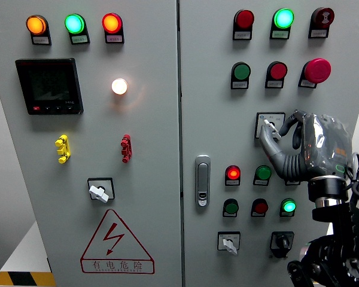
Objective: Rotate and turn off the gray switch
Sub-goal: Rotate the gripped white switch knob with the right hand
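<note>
Your right hand [299,146] comes up from the lower right corner and sits against the right door of the panel [215,89], close to its right edge, with bare door to its left as far as the door handle [202,180]. Its fingers [269,140] curl around the gray switch [268,125], mid-door beneath the green and red buttons. A red lightning warning label [116,242] sits low on the left door; its characters are too small to read.

You see red triangle warning sign [117,242] with lightning bolt on left cabinet door [84,149]; Chinese characters "有电危险" beneath. Small button labels too tiny to read.
</note>
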Controlling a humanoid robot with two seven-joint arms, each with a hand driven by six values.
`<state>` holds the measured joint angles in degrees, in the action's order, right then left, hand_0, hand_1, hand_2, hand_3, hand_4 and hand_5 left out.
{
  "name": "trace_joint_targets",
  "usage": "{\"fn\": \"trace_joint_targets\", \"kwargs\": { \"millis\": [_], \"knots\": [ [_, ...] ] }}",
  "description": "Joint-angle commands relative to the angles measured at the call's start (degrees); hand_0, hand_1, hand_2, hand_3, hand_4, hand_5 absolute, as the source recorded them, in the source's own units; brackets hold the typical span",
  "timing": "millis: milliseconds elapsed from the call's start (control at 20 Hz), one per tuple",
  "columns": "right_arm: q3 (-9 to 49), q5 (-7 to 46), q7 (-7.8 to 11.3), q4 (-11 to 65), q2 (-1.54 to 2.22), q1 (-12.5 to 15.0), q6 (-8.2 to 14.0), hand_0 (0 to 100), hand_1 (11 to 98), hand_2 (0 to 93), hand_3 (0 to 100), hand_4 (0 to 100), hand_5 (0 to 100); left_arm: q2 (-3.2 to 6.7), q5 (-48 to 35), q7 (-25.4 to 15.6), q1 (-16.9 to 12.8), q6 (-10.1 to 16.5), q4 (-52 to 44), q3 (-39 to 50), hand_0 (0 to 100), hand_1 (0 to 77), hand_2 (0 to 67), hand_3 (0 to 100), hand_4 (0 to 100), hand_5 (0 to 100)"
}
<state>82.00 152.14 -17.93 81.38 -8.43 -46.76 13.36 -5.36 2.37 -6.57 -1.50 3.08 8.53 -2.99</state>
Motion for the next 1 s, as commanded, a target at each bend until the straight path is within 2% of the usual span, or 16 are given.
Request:
{"fn": "trace_joint_targets", "kwargs": {
  "millis": [0,200,300,550,900,950],
  "knots": [
    [0.0,0.1,0.00,-0.1,0.00,0.0,0.0,51,40.5,74.0,100,95,100,0.00,0.0,0.0,0.0,0.0,0.0,0.0,0,0.0,10.1,21,12,12],
    [0.0,0.2,0.00,-0.3,-0.09,-0.3,0.0,55,39.7,74.3,100,94,100,0.00,0.0,0.1,0.0,0.0,0.0,0.0,0,0.0,10.1,21,12,12],
    [0.0,0.2,0.00,-0.4,0.00,-0.3,0.0,55,39.4,73.8,100,95,100,0.00,0.0,0.1,0.0,0.0,0.0,0.0,0,0.0,10.1,21,12,12],
    [0.0,0.2,0.00,-0.4,0.00,-0.3,0.0,57,39.0,67.7,100,95,100,0.00,0.0,0.1,0.0,0.0,0.0,0.0,0,0.0,10.1,22,12,12],
    [0.0,0.2,0.00,-0.4,0.00,-0.4,0.0,58,38.7,69.5,100,94,100,0.00,0.0,0.1,0.0,0.0,0.0,0.0,0,0.0,10.1,22,12,12],
    [0.0,0.2,0.00,-0.4,0.08,-0.4,0.0,58,38.6,70.2,100,94,100,0.00,0.0,0.1,0.0,0.0,0.0,0.0,0,0.0,10.1,22,12,12]
  ]
}}
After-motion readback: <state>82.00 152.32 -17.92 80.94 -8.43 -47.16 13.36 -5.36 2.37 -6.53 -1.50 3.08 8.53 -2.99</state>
